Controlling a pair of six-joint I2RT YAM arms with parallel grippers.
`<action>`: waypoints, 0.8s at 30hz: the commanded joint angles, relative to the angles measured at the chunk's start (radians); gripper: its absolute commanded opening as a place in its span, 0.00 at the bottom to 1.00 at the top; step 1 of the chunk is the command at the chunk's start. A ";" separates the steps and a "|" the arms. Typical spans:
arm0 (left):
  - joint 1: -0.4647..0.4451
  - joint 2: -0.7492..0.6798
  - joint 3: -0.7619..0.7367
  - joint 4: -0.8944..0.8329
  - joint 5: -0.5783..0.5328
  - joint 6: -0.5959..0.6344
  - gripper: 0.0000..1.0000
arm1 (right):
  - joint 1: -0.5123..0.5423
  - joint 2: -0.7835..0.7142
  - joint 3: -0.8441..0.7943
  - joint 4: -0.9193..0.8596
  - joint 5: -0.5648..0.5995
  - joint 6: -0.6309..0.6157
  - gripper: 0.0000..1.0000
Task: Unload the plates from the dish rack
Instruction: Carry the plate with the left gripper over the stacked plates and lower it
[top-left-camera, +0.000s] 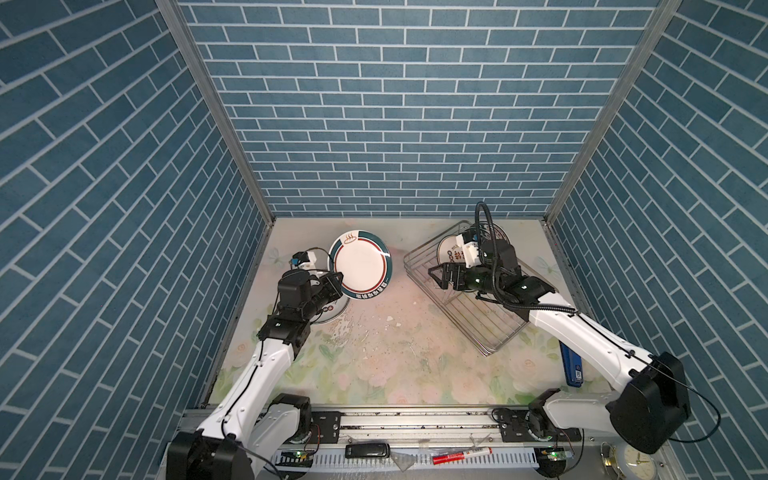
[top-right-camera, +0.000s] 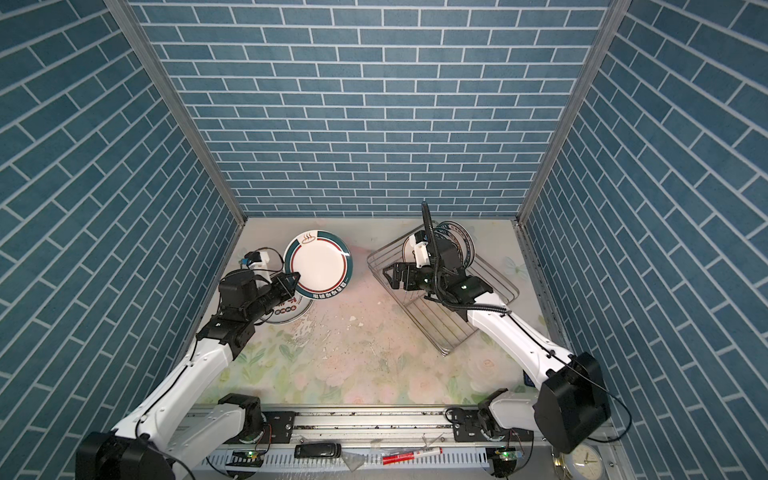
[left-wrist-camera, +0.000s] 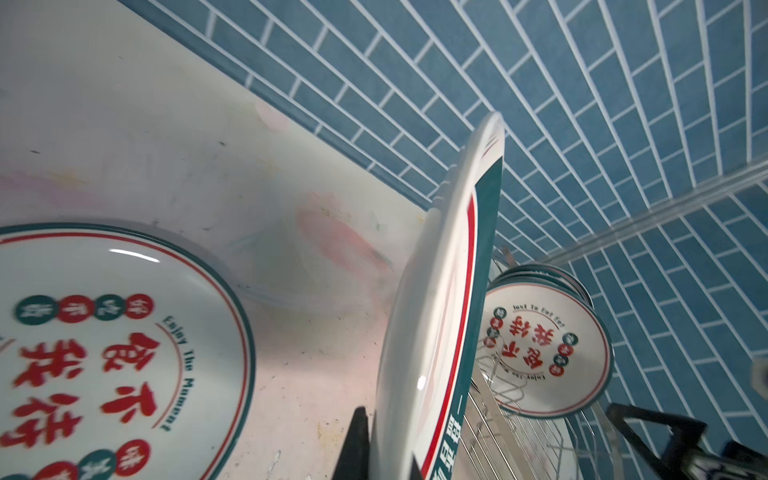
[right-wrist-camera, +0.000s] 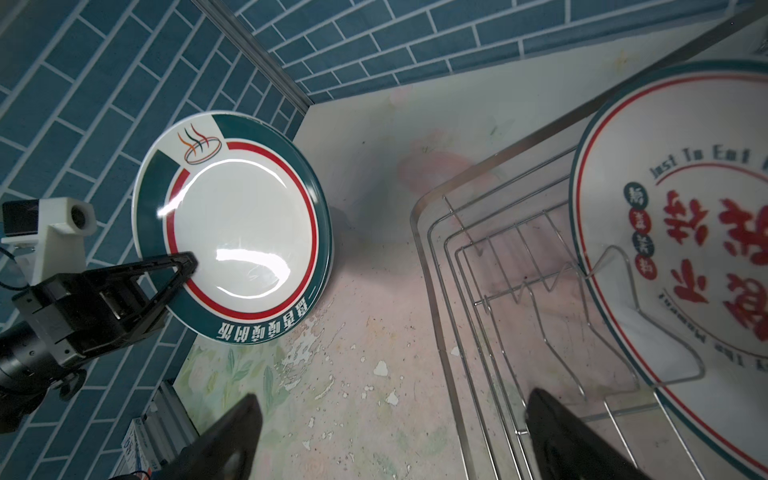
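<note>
Pinching a green-rimmed plate (top-left-camera: 360, 262) (top-right-camera: 319, 259) at its lower edge, the left gripper (top-left-camera: 338, 279) (top-right-camera: 293, 279) has its jaws pressed tight on the rim and holds the plate tilted steeply, almost on edge, at the back left of the table (top-left-camera: 395, 353). The right wrist view shows this plate's (right-wrist-camera: 237, 224) face: a glossy white centre, a thin red ring, and a broad dark green band with white lettering. A white patch in the band carries a steaming-bowl emblem.

Just beneath and beside it a second plate (top-left-camera: 332, 309) (left-wrist-camera: 104, 353) lies flat on the table. It is white with large red characters, red and green dots, and fine red and green rim lines.

On the right, the dish rack (top-left-camera: 484, 328) (top-right-camera: 446, 328) of shiny silver wire sits askew. The remaining plates (top-left-camera: 451, 251) (right-wrist-camera: 685, 249) stand upright in the zigzag slots at its far end, and their number cannot be told. The front one bears red characters.

The right gripper (top-left-camera: 436, 279) (right-wrist-camera: 395, 436) hovers over the rack with its jaws spread wide and nothing between them.
</note>
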 joint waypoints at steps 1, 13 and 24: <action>0.025 -0.063 0.002 -0.098 -0.133 -0.008 0.00 | 0.013 -0.063 0.038 -0.042 0.170 -0.049 0.99; 0.142 -0.097 -0.007 -0.288 -0.296 -0.048 0.00 | 0.026 -0.049 0.110 -0.269 0.640 -0.072 0.99; 0.209 -0.050 -0.002 -0.359 -0.330 -0.066 0.00 | 0.026 -0.028 0.116 -0.300 0.772 -0.115 0.99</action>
